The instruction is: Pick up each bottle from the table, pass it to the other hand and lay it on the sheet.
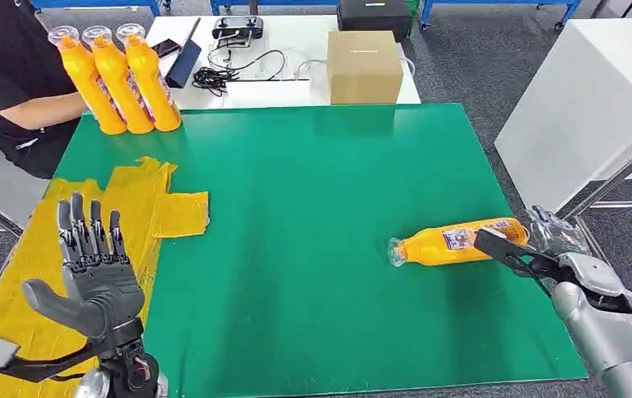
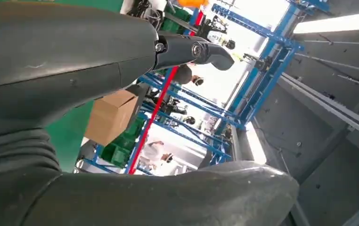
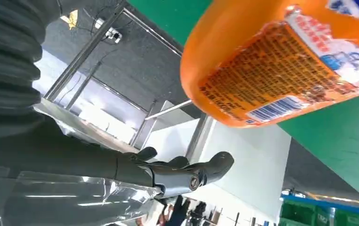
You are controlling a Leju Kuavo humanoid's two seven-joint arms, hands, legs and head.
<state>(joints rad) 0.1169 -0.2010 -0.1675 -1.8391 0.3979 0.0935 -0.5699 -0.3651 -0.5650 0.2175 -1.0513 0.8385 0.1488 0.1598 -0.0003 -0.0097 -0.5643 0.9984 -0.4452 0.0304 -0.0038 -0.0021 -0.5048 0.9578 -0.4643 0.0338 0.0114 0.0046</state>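
Left hand [image 1: 93,274]: raised upright at lower left, palm facing the camera, fingers straight and together, thumb out sideways, empty. Right hand [image 1: 537,249]: extended from lower right on silver forearm, fingers spread, thumb apart, nothing gripped.

- The lying orange bottle [image 1: 454,243] at 4 o'clock is glossy plastic with a printed paper-like label.
- The green mat [image 1: 313,191] looks smooth and matt.
- The yellow sheet [image 1: 151,207] at 9 o'clock looks wrinkled, with taped patches.
- The cardboard box [image 1: 364,66] at 12 o'clock is matt brown.
- The right hand [image 1: 516,249] wears crinkled clear film.
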